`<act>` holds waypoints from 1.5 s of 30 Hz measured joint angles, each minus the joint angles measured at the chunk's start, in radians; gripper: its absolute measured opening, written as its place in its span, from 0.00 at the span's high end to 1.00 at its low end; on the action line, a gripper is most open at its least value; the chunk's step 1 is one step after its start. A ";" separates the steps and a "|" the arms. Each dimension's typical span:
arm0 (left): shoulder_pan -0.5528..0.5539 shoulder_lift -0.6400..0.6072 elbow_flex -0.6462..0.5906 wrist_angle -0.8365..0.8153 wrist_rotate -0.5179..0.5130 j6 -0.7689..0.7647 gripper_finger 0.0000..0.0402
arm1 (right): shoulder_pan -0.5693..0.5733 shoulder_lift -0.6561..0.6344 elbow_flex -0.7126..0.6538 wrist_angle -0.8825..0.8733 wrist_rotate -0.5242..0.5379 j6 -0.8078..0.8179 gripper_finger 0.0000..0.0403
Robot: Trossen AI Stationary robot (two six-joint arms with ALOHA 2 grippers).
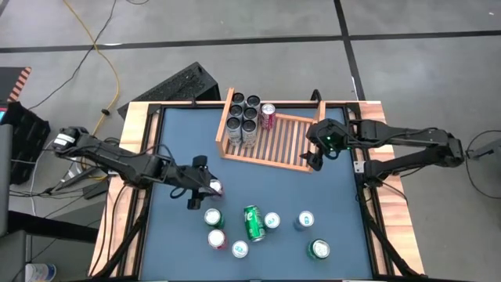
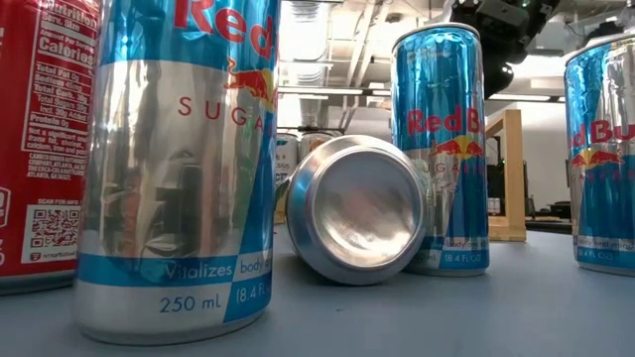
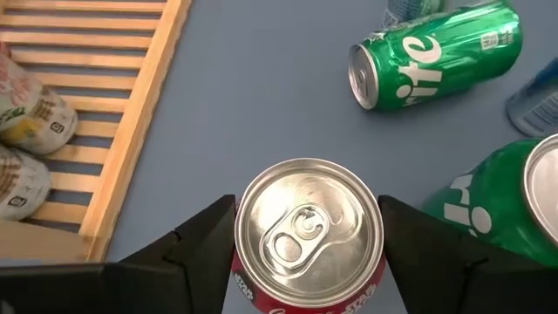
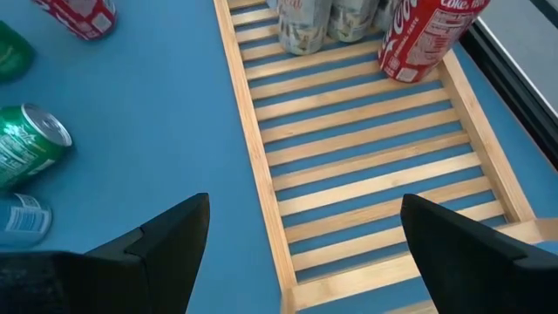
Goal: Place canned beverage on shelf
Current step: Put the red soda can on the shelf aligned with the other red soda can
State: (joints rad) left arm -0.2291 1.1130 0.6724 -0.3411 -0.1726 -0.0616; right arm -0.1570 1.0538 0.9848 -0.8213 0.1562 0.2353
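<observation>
Straddling a red can (image 3: 307, 235) with jaws gripping it, the left pincer (image 3: 307, 249) must lift it toward the shelf (image 1: 274, 141); the right pincer (image 1: 317, 157) waits wide.

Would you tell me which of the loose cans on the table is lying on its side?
The green Sprite can, in the middle of the loose group, lies on its side; the other loose cans around it stand upright, showing round tops.

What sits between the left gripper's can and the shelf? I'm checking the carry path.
Nothing: in the high view only bare blue mat separates the red can at the left gripper from the shelf. The left wrist view agrees.
</observation>
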 joint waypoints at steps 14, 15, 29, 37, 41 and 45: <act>0.178 0.004 -0.004 0.184 0.280 0.326 0.42 | 0.000 0.000 0.000 0.117 -0.001 -0.035 0.10; 0.191 0.004 -0.004 0.188 0.309 0.344 0.42 | 0.000 0.000 0.000 0.126 -0.001 -0.035 0.10; 0.372 0.045 0.000 0.380 0.646 0.546 0.42 | 0.000 0.000 0.000 0.247 -0.047 -0.058 0.10; 0.404 0.227 0.035 0.418 0.737 0.580 0.40 | -0.001 0.000 0.000 0.284 -0.051 -0.061 0.10; 0.405 0.307 0.080 0.419 0.751 0.599 0.40 | 0.000 0.000 0.000 0.282 -0.051 -0.060 0.10; 0.404 0.357 0.118 0.415 0.779 0.606 0.40 | 0.000 0.000 0.000 0.279 -0.052 -0.060 0.10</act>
State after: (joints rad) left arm 0.1753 1.4704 0.7906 0.0742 0.6064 0.5442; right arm -0.1570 1.0534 0.9848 -0.5427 0.1043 0.1753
